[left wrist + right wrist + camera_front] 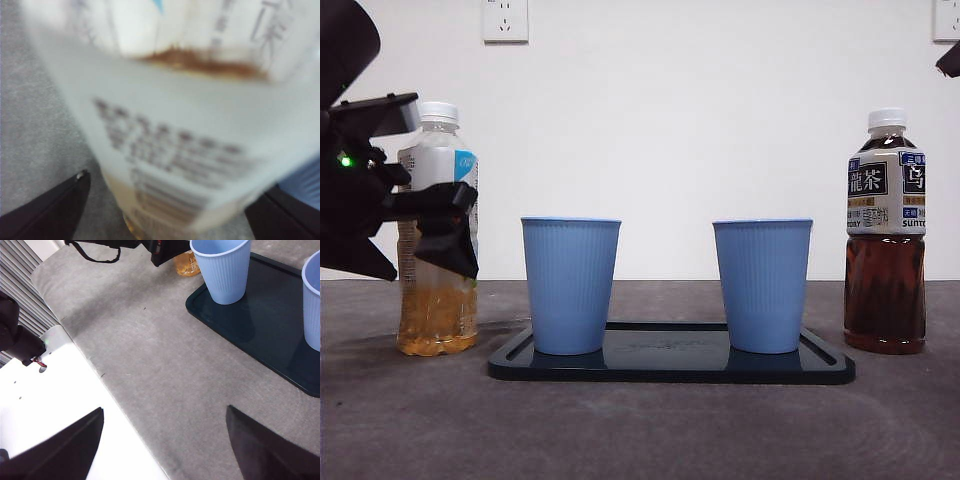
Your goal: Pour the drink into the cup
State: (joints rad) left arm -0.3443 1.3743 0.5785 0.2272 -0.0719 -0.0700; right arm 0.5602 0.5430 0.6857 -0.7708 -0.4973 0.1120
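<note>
A pale-tea bottle with a white cap stands on the table at the left. My left gripper is open around its middle, one jaw on each side. In the left wrist view the bottle fills the picture, blurred, between the jaws of the left gripper. Two blue cups stand upright on a dark tray. My right gripper is open and empty, high above the table, and shows only as a black tip in the front view.
A dark-tea bottle with a white cap stands to the right of the tray. The right wrist view shows the tray, both cups, the left arm by the pale bottle's base, and the table's white edge.
</note>
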